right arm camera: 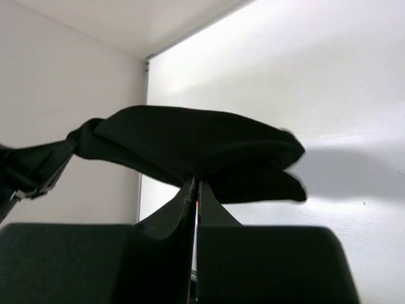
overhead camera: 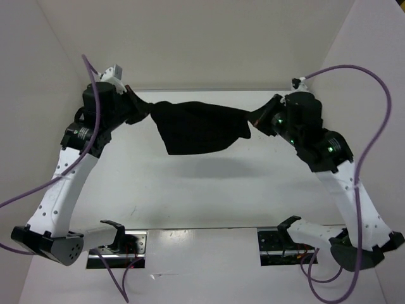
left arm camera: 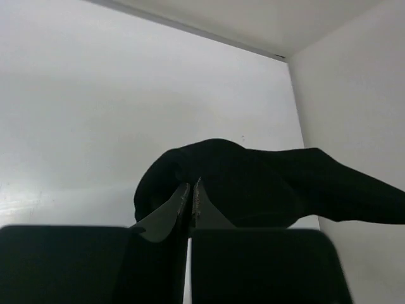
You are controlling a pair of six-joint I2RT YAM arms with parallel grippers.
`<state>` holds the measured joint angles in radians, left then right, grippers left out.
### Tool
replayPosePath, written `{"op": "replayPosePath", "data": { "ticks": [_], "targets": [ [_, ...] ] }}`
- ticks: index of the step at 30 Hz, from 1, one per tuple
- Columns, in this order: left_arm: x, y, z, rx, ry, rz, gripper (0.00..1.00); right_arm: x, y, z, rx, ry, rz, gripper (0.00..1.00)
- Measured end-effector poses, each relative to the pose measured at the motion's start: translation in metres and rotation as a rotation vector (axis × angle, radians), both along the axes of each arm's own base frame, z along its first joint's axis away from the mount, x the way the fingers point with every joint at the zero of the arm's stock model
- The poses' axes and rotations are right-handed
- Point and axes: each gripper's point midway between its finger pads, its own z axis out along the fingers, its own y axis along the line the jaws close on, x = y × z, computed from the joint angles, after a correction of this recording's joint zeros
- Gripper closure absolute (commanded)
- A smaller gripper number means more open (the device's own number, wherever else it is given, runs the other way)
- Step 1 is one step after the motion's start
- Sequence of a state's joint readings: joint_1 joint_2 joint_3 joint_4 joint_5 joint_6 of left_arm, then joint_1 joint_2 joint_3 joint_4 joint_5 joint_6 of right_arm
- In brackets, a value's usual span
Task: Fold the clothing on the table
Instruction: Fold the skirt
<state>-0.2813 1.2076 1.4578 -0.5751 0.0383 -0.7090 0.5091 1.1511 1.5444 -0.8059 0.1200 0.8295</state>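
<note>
Here, black clothing [overhead camera: 199, 128] stretched above the far table [overhead camera: 209, 196], left gripper [overhead camera: 144, 114] and right gripper [overhead camera: 253, 120] each clamped on 1 end

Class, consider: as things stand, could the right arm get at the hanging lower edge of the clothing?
Probably not yet. The right gripper is shut on one end of the clothing, the left gripper on the other; it would have to let go first.

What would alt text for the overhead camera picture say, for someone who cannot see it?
A black garment hangs stretched between a robot's two claws, the left claw and the right claw each shut on one end. It is off the white table, where its shadow falls.
</note>
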Motion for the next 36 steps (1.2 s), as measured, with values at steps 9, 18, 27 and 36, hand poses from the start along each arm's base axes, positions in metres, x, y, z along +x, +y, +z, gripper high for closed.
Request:
{"op": "replayPosePath", "data": {
  "ticks": [9,18,27,36],
  "targets": [
    [-0.024,-0.001,-0.001,-0.024,0.051,-0.132,1.0,-0.035,-0.031,-0.018,-0.045,0.064,-0.031,1.0],
    [-0.087,-0.029,0.009,-0.097,0.045,-0.414,1.0,-0.104,-0.037,-0.078,-0.036,0.217,0.108,1.0],
    [-0.177,-0.034,0.031,-0.171,-0.108,-0.562,1.0,-0.179,-0.038,-0.046,0.144,0.077,0.262,1.0],
    [-0.076,-0.033,-0.147,-0.077,0.494,-0.386,1.0,-0.089,-0.001,-0.182,-0.051,0.511,0.225,1.0]
  ]
}}
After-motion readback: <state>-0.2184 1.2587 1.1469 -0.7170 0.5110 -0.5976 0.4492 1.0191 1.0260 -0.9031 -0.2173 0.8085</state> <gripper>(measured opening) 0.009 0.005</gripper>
